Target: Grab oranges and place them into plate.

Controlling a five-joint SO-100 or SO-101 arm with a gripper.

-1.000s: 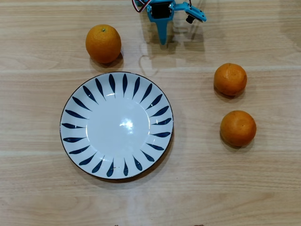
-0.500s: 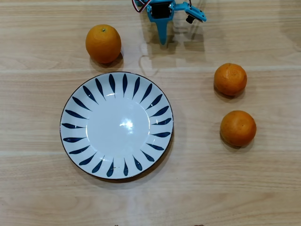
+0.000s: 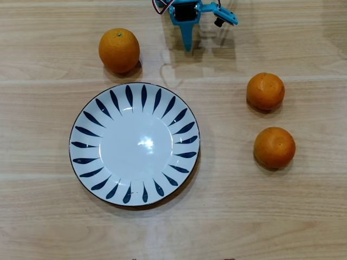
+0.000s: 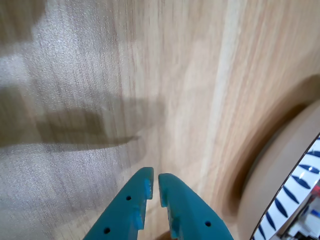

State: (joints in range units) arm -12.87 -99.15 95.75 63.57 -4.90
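In the overhead view the white plate point(image 3: 87, 162) with dark blue leaf strokes lies empty at the middle left of the wooden table. The larger, brighter orange point(image 3: 119, 50) rests just beyond its top left rim. Two smaller oranges point(image 3: 265, 91) point(image 3: 275, 147) sit apart from the plate on the right, one behind the other. My blue gripper point(image 3: 187, 46) hangs at the top edge, between the large orange and the right pair, touching none. The wrist view shows the gripper point(image 4: 154, 176) shut with nothing in it, above bare wood, and a slice of the plate point(image 4: 300, 192) at the lower right.
Light wooden table point(image 3: 244, 216) all around. Red and white cables run off the top edge beside the gripper's motor housing point(image 3: 187, 11). A long shadow crosses the wood on the left of the wrist view.
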